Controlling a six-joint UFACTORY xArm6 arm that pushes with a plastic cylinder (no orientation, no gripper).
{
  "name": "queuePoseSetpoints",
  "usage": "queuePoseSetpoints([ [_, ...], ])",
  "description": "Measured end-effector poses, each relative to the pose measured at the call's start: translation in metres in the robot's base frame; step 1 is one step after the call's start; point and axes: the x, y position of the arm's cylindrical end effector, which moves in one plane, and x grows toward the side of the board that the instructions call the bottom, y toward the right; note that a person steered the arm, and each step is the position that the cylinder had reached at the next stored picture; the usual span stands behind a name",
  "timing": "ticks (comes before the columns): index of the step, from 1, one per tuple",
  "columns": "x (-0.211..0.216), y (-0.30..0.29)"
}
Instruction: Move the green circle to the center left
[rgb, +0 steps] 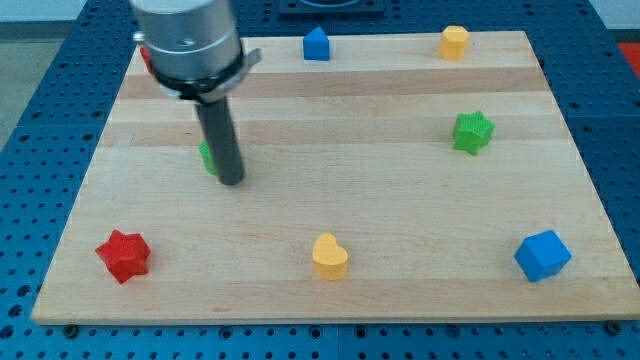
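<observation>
The green circle (206, 157) lies left of the board's middle, mostly hidden behind my dark rod; only its left edge shows. My tip (231, 181) rests on the wooden board (330, 200), touching or nearly touching the green circle's right side. The arm's grey body (187, 40) hangs over the board's top left.
A red star (123, 255) at the bottom left, a yellow heart (330, 257) at bottom centre, a blue cube (542, 255) at bottom right. A green star (472, 131) at the right, a yellow block (454, 42) and a blue block (316, 44) along the top. A red block (145, 58) peeks out behind the arm.
</observation>
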Motion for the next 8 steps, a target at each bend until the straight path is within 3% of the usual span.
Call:
queuePoseSetpoints([
  [2,0.007,-0.043],
  [4,0.029,0.006],
  [6,-0.006,0.057],
  [8,-0.021,0.038],
])
